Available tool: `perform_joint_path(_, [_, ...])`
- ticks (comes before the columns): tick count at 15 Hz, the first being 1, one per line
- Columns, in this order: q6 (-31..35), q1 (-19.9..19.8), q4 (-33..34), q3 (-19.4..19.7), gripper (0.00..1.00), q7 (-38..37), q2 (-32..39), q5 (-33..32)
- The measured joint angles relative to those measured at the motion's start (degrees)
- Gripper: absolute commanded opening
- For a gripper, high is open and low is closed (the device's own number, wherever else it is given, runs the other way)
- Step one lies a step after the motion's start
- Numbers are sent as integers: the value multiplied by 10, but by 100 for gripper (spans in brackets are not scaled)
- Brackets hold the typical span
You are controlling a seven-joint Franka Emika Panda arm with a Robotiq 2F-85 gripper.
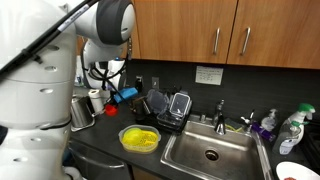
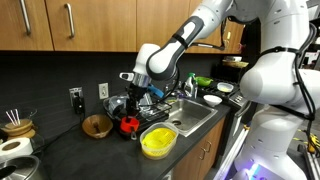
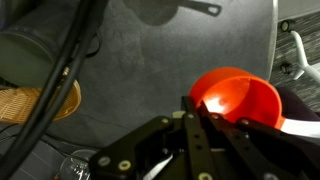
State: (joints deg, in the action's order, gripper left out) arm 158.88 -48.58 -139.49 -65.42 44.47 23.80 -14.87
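Gripper (image 3: 197, 112): jaws closed together, tips at the near rim of the red cup (image 3: 235, 100) (it is held). Red cup: above the dark counter (image 3: 150, 60), near a wicker basket (image 3: 40, 100). Yellow bowl (image 2: 158, 141), sink (image 1: 210, 150): in exterior views only.
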Motion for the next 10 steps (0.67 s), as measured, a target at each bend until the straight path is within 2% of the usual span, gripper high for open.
perform_joint_path(10, [-8,0,-1,1,1,-6,0,5])
